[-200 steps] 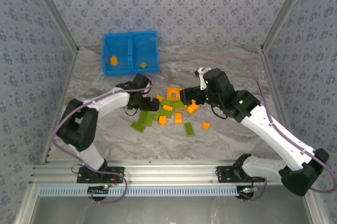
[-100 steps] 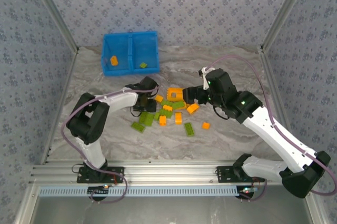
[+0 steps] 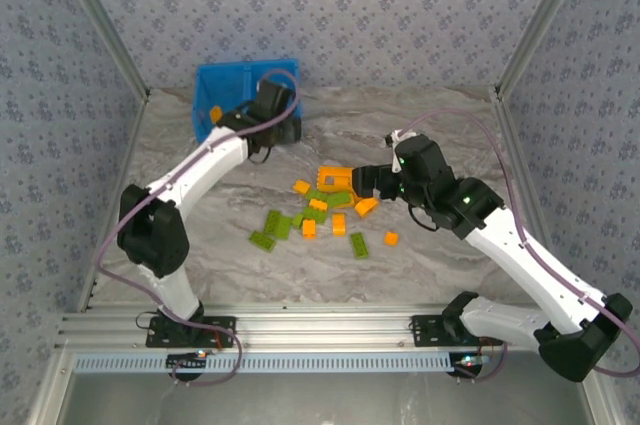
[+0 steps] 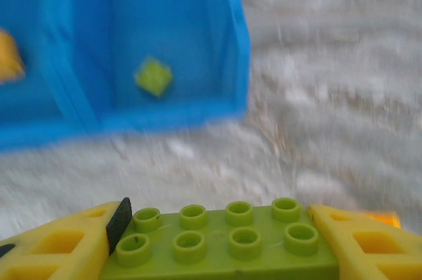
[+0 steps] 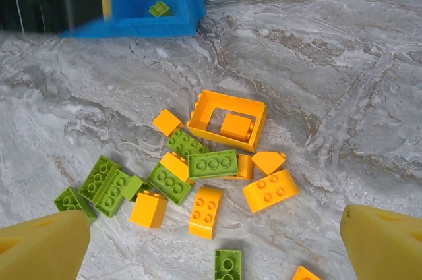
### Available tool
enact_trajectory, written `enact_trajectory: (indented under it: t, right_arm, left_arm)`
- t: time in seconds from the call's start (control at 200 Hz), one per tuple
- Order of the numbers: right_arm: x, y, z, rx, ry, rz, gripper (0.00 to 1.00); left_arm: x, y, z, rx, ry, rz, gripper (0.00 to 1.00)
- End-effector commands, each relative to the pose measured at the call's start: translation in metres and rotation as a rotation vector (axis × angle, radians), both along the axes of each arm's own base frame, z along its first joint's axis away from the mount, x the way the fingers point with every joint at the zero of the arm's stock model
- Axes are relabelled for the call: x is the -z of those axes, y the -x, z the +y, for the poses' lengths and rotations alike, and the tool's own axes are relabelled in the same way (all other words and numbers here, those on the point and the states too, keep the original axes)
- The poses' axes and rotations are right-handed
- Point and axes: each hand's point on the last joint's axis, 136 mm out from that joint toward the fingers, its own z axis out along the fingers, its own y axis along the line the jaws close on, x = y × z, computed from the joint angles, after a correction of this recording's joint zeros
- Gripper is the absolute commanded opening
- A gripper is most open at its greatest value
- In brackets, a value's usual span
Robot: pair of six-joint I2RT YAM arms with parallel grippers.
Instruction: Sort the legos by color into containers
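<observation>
Compared with one second ago, your left arm (image 3: 215,160) is no longer working at the pile; it is now stretching back to the blue bin (image 3: 212,85). The left jaws are hanging at the near wall of the bin's right compartment and clamping a lime green eight-stud brick (image 4: 224,244) between the yellow fingers (image 4: 53,247). Your right arm (image 3: 500,235) is holding almost the same pose as before. The right jaws are standing wide apart above the loose legos (image 3: 325,210), gripping nothing, with the left fingertip overlapping the heap's edge in the wrist view. One small green brick (image 4: 153,76) is lying in the bin's right compartment and one orange brick (image 4: 10,62) in the left. The orange square frame (image 5: 224,100) is sitting at the far edge of the pile with a small orange brick (image 5: 237,125) inside it. Open grey-veined counter (image 3: 420,255) is lying between bin and pile, to the right of the bin, and along the near side. Patterned walls (image 3: 400,5) with slanting metal posts (image 3: 530,35) are closing in the back and both sides.
</observation>
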Motion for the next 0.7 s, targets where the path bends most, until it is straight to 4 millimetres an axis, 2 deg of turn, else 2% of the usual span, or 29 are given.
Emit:
enact_trajectory:
  t: [0.0, 0.055, 0.065, 0.08, 0.17, 0.275, 0.355, 0.505, 0.62, 0.695]
  right_arm:
    - [-0.001, 0.004, -0.013, 0.069, -0.027, 0.004, 1.0]
    - [-0.002, 0.006, -0.016, 0.079, -0.036, 0.003, 1.0]
    - [-0.002, 0.007, -0.017, 0.082, -0.039, 0.004, 1.0]
    - [-0.002, 0.008, -0.017, 0.084, -0.042, 0.004, 1.0]
    - [-0.003, 0.013, -0.021, 0.091, -0.054, 0.007, 1.0]
    - [0.0, 0.019, -0.025, 0.096, -0.057, 0.017, 1.0]
    - [0.003, 0.024, -0.028, 0.1, -0.063, 0.024, 1.0]
    - [0.005, 0.032, -0.034, 0.11, -0.072, 0.035, 1.0]
    - [0.007, 0.036, -0.038, 0.118, -0.073, 0.034, 1.0]
    - [0.009, 0.037, -0.04, 0.121, -0.066, 0.036, 1.0]
  left_arm:
    - [0.007, -0.047, 0.023, -0.054, -0.112, -0.02, 0.51]
    - [0.011, -0.07, 0.027, -0.081, -0.124, -0.024, 0.51]
    - [0.017, -0.072, 0.028, -0.084, -0.131, -0.014, 0.51]
    - [0.011, -0.08, 0.028, -0.093, -0.126, -0.031, 0.51]
    - [0.03, -0.109, 0.035, -0.134, -0.144, -0.008, 0.51]
    - [0.05, -0.125, 0.037, -0.146, -0.175, 0.036, 0.52]
    - [0.061, -0.134, 0.03, -0.121, -0.171, 0.031, 0.53]
    - [0.068, -0.142, 0.029, -0.134, -0.154, 0.022, 0.64]
    - [0.059, -0.142, 0.027, -0.137, -0.121, 0.011, 0.72]
    - [0.046, -0.14, 0.025, -0.129, -0.092, -0.005, 0.81]
